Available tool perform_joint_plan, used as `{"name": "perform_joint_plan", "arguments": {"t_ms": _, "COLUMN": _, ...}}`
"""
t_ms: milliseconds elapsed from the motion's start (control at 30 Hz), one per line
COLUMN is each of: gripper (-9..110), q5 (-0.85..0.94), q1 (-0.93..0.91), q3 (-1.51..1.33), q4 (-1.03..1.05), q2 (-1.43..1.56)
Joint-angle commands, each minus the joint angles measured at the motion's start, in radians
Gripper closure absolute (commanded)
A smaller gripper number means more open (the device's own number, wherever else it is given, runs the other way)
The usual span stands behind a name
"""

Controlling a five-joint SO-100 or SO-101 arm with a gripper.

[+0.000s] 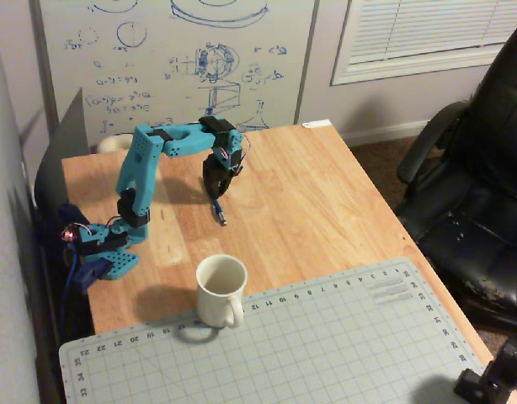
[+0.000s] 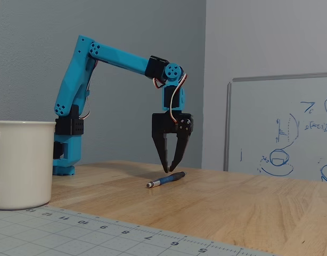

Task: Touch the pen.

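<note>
One pen (image 2: pixel 166 180) is your sole task item: a thin, dark, rigid barrel with a small silvery tip, lying flat on the wooden counter (image 2: pixel 248 208) just left of centre in the fixed view and near the middle of the overhead view (image 1: pixel 218 210). Judge it light, smooth and prone to roll or skid if you nudge it sideways; should you need contact, meet the mid-barrel from straight above, not the tapered tip. One end effector (image 2: pixel 169 168) hangs above the pen's far end, jaws parted only a little and converging toward their points, holding nothing; in the fixed view its tips appear at or just over the barrel, and you cannot tell whether they touch. Arm pose: base at the left of the frame, upper link rising steeply, forearm reaching right and slightly downward, wrist bent so the end effector points straight down. Other stock: one white mug (image 1: pixel 221 289) lower centre in the overhead view, standing on the edge of a grey cutting mat (image 1: pixel 343 345), well apart from the pen.
</note>
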State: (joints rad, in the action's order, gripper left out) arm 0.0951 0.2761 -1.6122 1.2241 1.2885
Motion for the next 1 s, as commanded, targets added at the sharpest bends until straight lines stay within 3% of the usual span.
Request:
{"name": "perform_joint_plan", "arguments": {"t_ms": 0, "gripper": 101, "q5": -0.006, "q1": 0.002, "q3": 0.014, "q4": 0.009, "q2": 0.063}}
{"name": "perform_joint_plan", "arguments": {"t_ms": 967, "gripper": 101, "q5": -0.006, "q1": 0.002, "q3": 0.012, "q4": 0.014, "q2": 0.003}}
